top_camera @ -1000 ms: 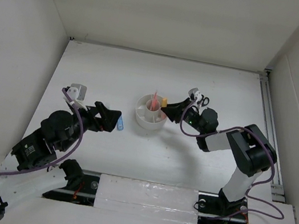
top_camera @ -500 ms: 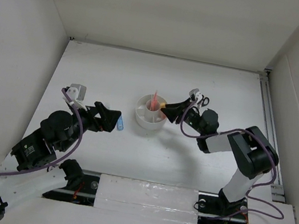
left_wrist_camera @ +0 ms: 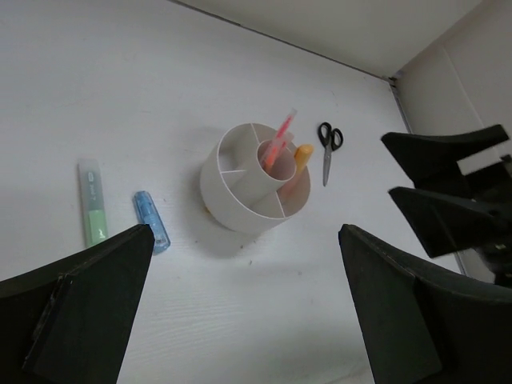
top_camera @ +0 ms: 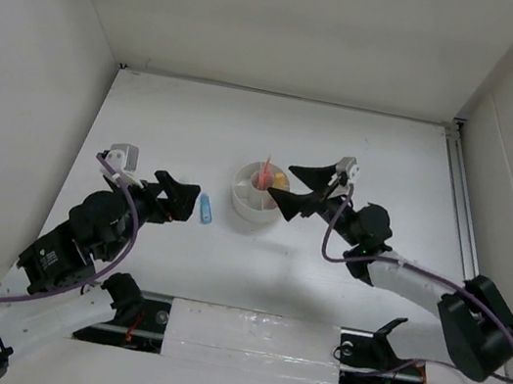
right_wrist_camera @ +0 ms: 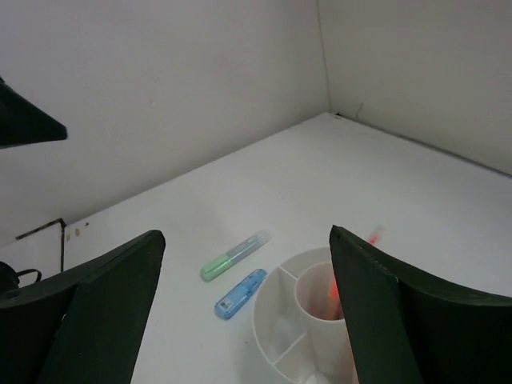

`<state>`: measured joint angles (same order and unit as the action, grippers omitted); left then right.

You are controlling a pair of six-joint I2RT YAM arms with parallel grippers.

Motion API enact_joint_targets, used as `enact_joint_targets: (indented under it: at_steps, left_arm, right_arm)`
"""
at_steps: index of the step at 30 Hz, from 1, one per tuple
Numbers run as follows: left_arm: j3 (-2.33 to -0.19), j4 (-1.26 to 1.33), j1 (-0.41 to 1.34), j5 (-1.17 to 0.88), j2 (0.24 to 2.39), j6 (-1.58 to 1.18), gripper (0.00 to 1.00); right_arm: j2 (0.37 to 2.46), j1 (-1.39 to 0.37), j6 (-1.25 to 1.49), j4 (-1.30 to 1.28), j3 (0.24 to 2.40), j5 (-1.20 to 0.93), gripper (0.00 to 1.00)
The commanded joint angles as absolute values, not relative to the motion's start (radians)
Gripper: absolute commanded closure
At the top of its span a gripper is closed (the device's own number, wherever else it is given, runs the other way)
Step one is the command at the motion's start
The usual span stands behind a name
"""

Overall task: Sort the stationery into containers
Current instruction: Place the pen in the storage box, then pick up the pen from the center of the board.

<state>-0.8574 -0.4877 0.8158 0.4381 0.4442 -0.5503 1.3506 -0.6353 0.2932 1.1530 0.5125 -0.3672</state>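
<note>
The round white organizer [top_camera: 252, 206] [left_wrist_camera: 240, 200] [right_wrist_camera: 276, 320] stands mid-table. Pink pens [top_camera: 265, 170] [left_wrist_camera: 278, 144] [right_wrist_camera: 334, 288] lean in its centre cup, and an orange-yellow marker [top_camera: 282, 174] [left_wrist_camera: 302, 154] stands in a ring compartment. My right gripper [top_camera: 285, 185] [right_wrist_camera: 248, 236] hovers open and empty over the organizer's right side. A blue marker [top_camera: 206, 208] [left_wrist_camera: 150, 220] [right_wrist_camera: 240, 293] and a green marker [left_wrist_camera: 94, 204] [right_wrist_camera: 234, 256] lie left of the organizer. My left gripper [top_camera: 181, 197] [left_wrist_camera: 246, 236] hangs open above them, hiding the green marker from the top view. Black-handled scissors [left_wrist_camera: 328, 148] lie to the organizer's right.
White walls close in the table on the left, back and right. A metal rail [top_camera: 461, 218] runs along the right edge. The right arm's purple cable [top_camera: 421, 276] loops above the table near its base.
My right gripper has opened wide and risen from the organizer, leaving the orange-yellow marker in a ring compartment. The right arm has swung to a new pose. The left gripper drifted slightly left.
</note>
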Motion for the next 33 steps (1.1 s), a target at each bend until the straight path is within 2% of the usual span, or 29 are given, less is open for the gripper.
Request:
enact_joint_targets:
  at_steps: [1, 5, 9, 10, 11, 16, 22, 33]
  left_arm:
    - [-0.879, -0.515, 0.805, 0.538, 0.437, -0.606, 0.00]
    - [-0.890, -0.540, 0.772, 0.583, 0.437, -0.641, 0.00]
    - [-0.913, -0.632, 0.772, 0.707, 0.420, -0.747, 0.00]
    - [-0.913, -0.665, 0.772, 0.747, 0.410, -0.767, 0.00]
    - [-0.922, -0.676, 0.772, 0.762, 0.397, -0.784, 0.00]
    - [-0.913, -0.678, 0.772, 0.773, 0.321, -0.808, 0.00]
    - [-0.913, -0.669, 0.772, 0.755, 0.345, -0.796, 0.00]
    - [-0.913, -0.649, 0.772, 0.735, 0.364, -0.765, 0.00]
  right_arm:
    - [1.255, -0.767, 0.158, 0.913, 0.590, -0.145, 0.10]
    - [1.230, -0.874, 0.176, 0.718, 0.698, 0.023, 0.09]
    - [1.378, -1.008, 0.247, 0.476, 0.883, 0.251, 0.23]
    - [1.417, -1.026, 0.262, 0.357, 0.932, 0.288, 0.29]
    - [1.457, -1.047, 0.282, 0.295, 1.037, 0.329, 0.31]
    - [1.734, -1.048, 0.397, 0.042, 1.293, 0.310, 0.32]
    - [1.931, -1.089, 0.428, -0.153, 1.524, 0.345, 0.32]
    - [2.054, -1.108, 0.439, -0.222, 1.601, 0.357, 0.32]
